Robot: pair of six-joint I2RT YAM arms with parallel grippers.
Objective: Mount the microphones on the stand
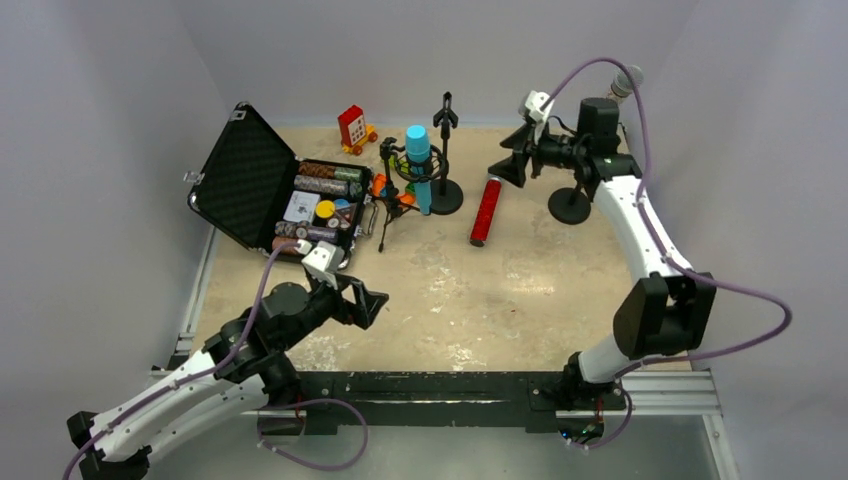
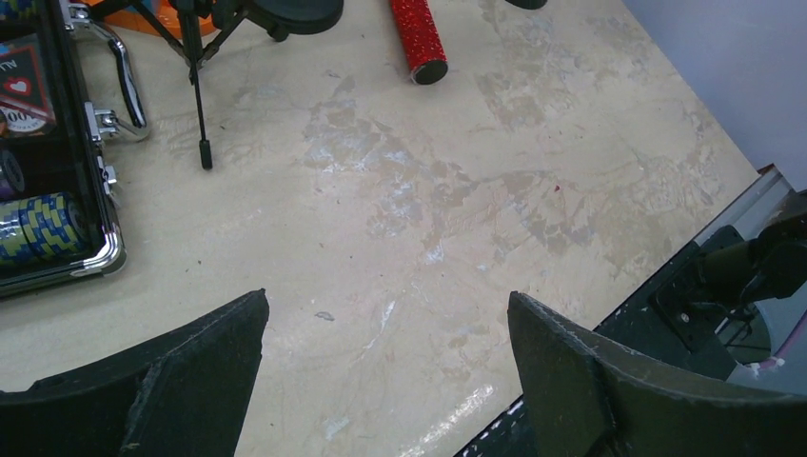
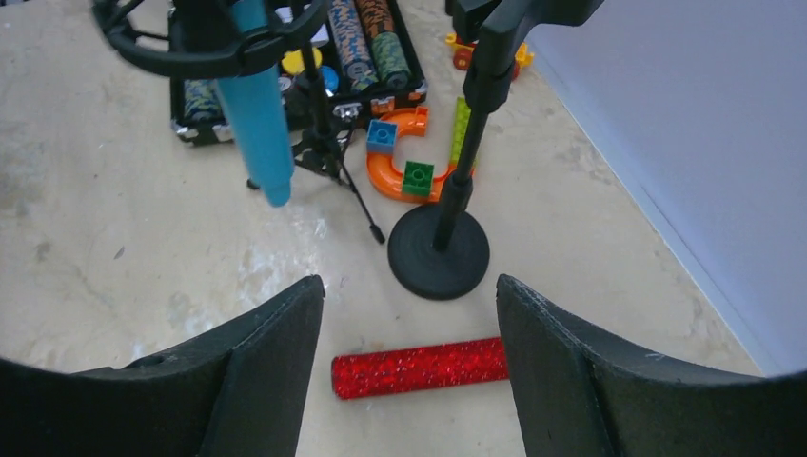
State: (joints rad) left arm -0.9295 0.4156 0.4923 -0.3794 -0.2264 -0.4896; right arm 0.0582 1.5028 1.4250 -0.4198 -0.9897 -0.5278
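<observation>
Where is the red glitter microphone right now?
Top view: the red glitter microphone lies flat right of centre, just right of the round-base stand, under the open right tool.

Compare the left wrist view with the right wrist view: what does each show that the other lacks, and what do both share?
Only the left wrist view shows the table's near edge and the black frame beyond it. Only the right wrist view shows the cyan microphone hanging in the tripod's ring mount, and a blue block. Both show the red glitter microphone lying on the table and the chip case. Each shows its own gripper open: left gripper, right gripper.
</observation>
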